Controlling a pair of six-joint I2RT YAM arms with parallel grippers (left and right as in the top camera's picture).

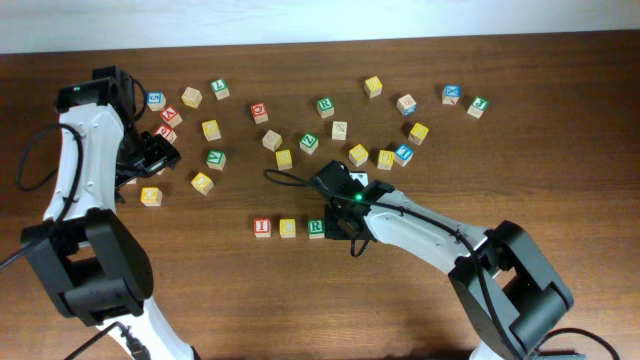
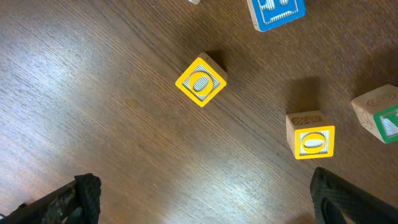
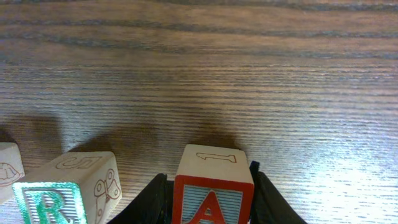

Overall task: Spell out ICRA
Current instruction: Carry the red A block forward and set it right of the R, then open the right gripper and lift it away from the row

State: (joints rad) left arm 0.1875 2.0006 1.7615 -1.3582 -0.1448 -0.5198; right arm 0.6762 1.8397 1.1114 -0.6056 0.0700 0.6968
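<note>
Overhead first: three cubes already stand in a row midway along the near edge of the table (image 1: 200, 300), reading red I (image 1: 262, 227), yellow C (image 1: 288, 228) and green R (image 1: 316, 228), close together. The right gripper (image 1: 345, 222) sits on the open end of that row, just beside the green R, and hides whatever it carries from this view. The left gripper (image 1: 152, 152) is well apart, toward the left edge, among the scattered spare cubes (image 1: 210, 129).

From the left wrist, the left gripper's fingers (image 2: 81, 196) are spread wide with only bare table between them. A yellow cube (image 2: 201, 81) and a second yellow cube (image 2: 311, 142) lie ahead, neither touched.

From the right wrist, the red A (image 3: 212, 194) is clamped between the right gripper's two fingers (image 3: 155, 199), letter upright. The green R (image 3: 50, 202) is just beside it across a narrow gap. The bottom of the frame cuts off the red A's base, so I cannot tell whether it rests on the table.

By my reading, three letters are placed and the fourth is in position. What remains is to let go of the red A and lift away without nudging the row.
</note>
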